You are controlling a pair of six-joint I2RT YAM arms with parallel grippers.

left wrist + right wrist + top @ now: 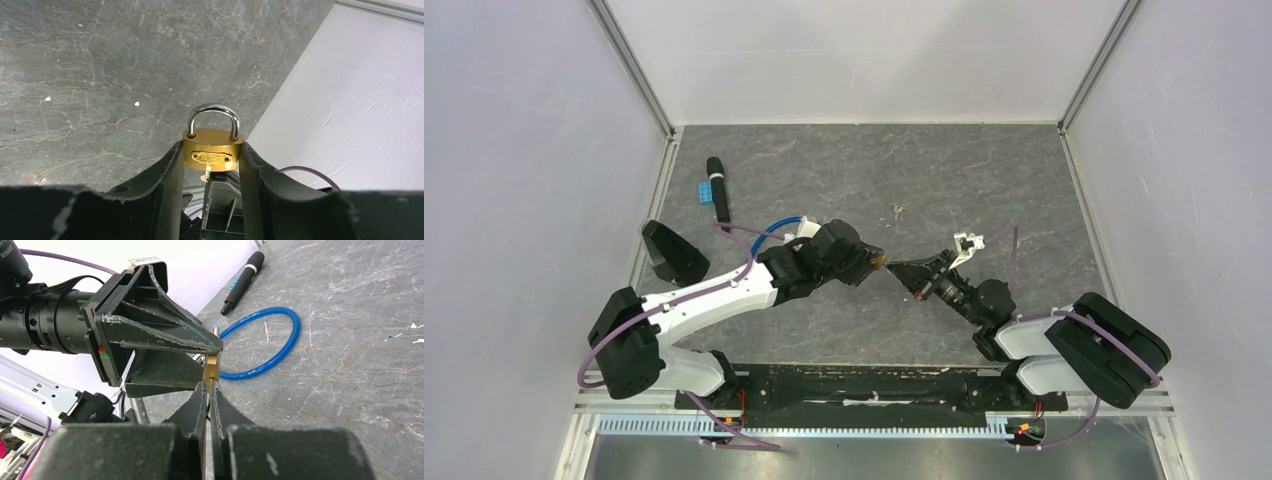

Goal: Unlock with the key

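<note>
Seen from above, two robot arms meet near the middle of a grey stone-patterned tabletop (984, 180). The left gripper (874, 262) reaches in from 9 o'clock and the right gripper (209, 390) from 4 o'clock, their tips almost touching.

The left fingers (170, 170) pinch a small brass padlock (212, 155) by its two sides and hold it above the tabletop. Its silver shackle (213, 116) is closed and points away from the wrist camera.

The right fingers (200, 400) are pressed almost together on a thin key (206, 176), which meets the underside of the padlock. How deep the key sits cannot be told.

A blue tube ring (260, 342) lies on the tabletop just beyond the padlock. At 10 o'clock from the grippers lie a black microphone (717, 188) and, beside it, a small blue block (708, 190).
</note>
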